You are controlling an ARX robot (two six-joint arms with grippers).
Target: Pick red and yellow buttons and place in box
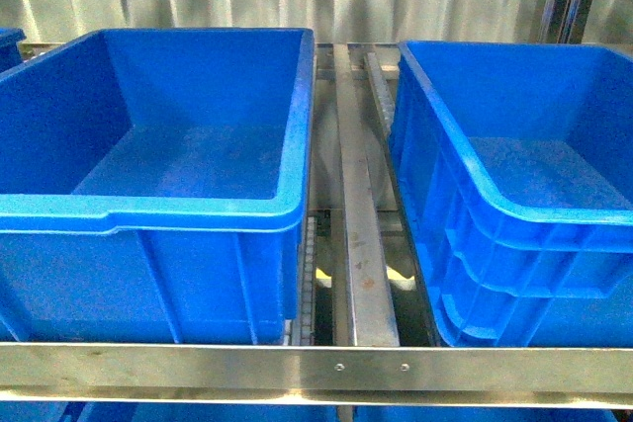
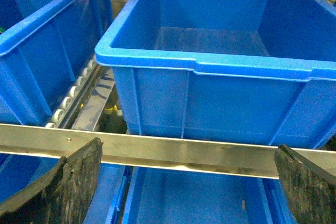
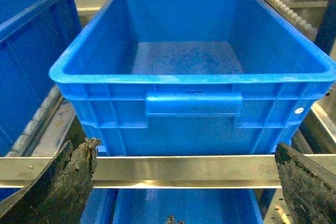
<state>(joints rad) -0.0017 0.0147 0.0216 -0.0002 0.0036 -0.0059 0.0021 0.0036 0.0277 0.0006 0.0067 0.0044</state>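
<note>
Front view shows two deep blue boxes just behind the steel crossbar [image 1: 316, 368]: the left box [image 1: 148, 214] and the right box [image 1: 514, 210], with a metal track [image 1: 361, 244] between them. Where the red buttons lie cannot be told. The left gripper [image 2: 189, 148] hovers before the crossbar, spread wide and empty; the right gripper [image 3: 186, 145] does likewise. A lower bin [image 3: 184, 203] sits beneath the crossbar.

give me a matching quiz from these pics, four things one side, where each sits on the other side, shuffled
1 plainer blue box
2 grid-ribbed blue box
3 steel rail
4 steel crossbar

a runs away between the boxes
b across the front, nearest the camera
c robot's right
d robot's left

Pairs: 1-d, 2-c, 3-a, 4-b
</note>
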